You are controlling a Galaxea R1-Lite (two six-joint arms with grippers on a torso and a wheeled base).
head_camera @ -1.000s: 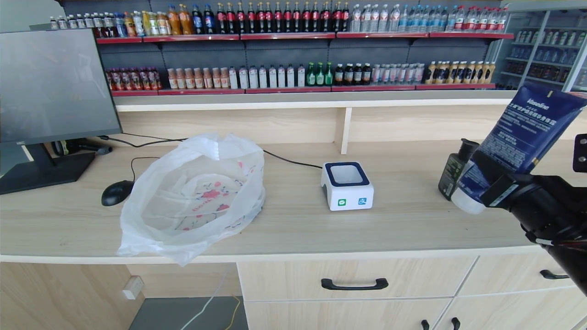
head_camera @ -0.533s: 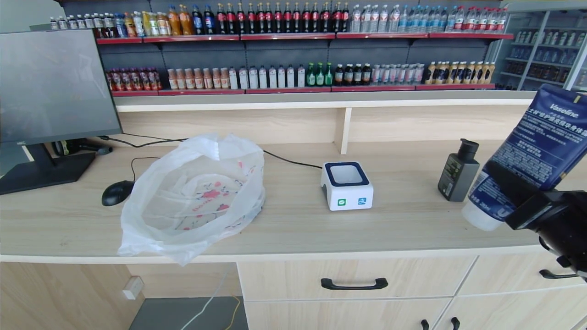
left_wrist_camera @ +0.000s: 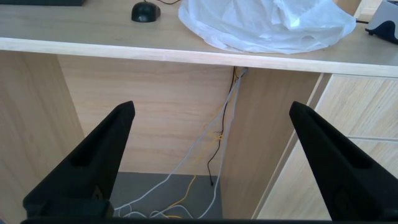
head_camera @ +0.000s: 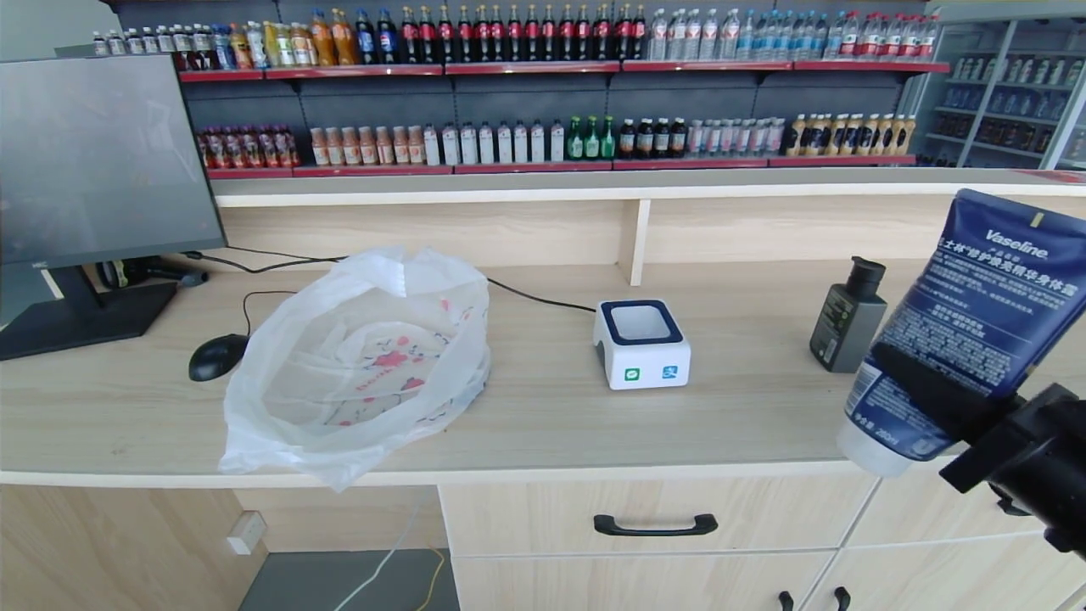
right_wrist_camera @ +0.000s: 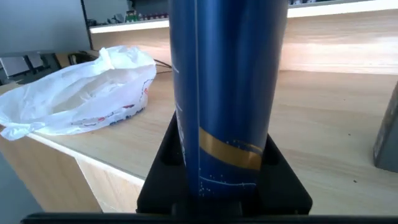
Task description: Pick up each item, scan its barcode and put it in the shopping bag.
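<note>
Take the white barcode scanner (head_camera: 640, 344) in the middle of the desk (head_camera: 543, 416) as the centre of a dial, with twelve toward the drinks shelves (head_camera: 526, 68). The right hand (head_camera: 920, 382) is out at about four o'clock, by the desk's front edge. Its black fingers are clamped on either side of a dark blue lotion tube (head_camera: 976, 314), gripping it near the cap end. The tube is tilted, with its white cap (head_camera: 874, 445) low and toward seven o'clock and its flat crimped end high and toward one o'clock. The printed back faces the room. In the right wrist view the tube (right_wrist_camera: 227, 87) stands straight up out of the hand (right_wrist_camera: 227, 171), lifted off the desk.

A dark bottle with a black cap (head_camera: 847, 318) stands upright at three o'clock, near the tube but apart from it.

The shopping bag (head_camera: 365, 365) is at nine o'clock, a thin white plastic one with a red print. It lies slumped on the desk with its mouth open upward. A black mouse (head_camera: 216, 356) sits just beyond it, also at nine, and a monitor (head_camera: 102, 161) stands at ten.

The left hand (left_wrist_camera: 211, 109) hangs below the desk's edge in front of the bag (left_wrist_camera: 267, 25), with its two fingers spread wide and nothing between them. Loose cables (left_wrist_camera: 217, 143) hang in the recess under the desk.
</note>
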